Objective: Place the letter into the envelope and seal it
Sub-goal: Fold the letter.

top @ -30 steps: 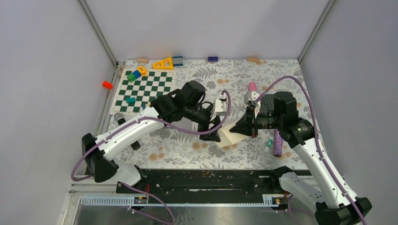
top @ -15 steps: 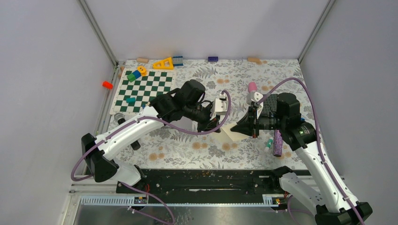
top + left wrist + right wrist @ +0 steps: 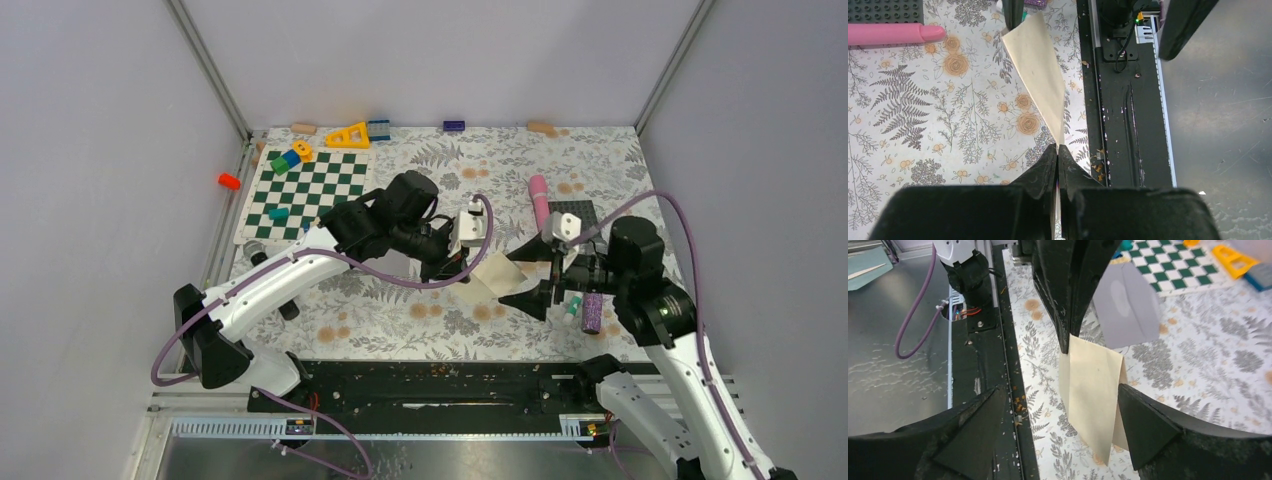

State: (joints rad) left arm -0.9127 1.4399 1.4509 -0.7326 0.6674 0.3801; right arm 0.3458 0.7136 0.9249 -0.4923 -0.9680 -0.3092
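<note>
Top external view is showing the letter (image 3: 493, 272), a cream folded sheet, hanging above the flowered table cover well out from the chessboard (image 3: 320, 190), off its near corner on the robot's right. The left gripper (image 3: 458, 270) is pinching the sheet by the edge nearer the chessboard. The left wrist view is confirming this: both jaws are pressing flat together on the paper's lower point, and the rest of the sheet is fanning away from them, unsupported.

The right gripper (image 3: 522, 278) is sitting on the letter's far side from the chessboard with its jaws spread wide. From its own camera they are straddling the sheet's free end and gripping nothing, though whether one tip is brushing the paper is hard to tell. That same view is showing the envelope (image 3: 1128, 305), pale grey-lavender, lying between the letter and the chessboard, close to the chessboard's near edge. Whether its flap is lying open cannot be told.

The step in hand is looking like regripping the letter in the air between the two grippers. Doing it well is probably meaning holding the pinch firm and closing the spread gripper on the letter's free end.
</note>
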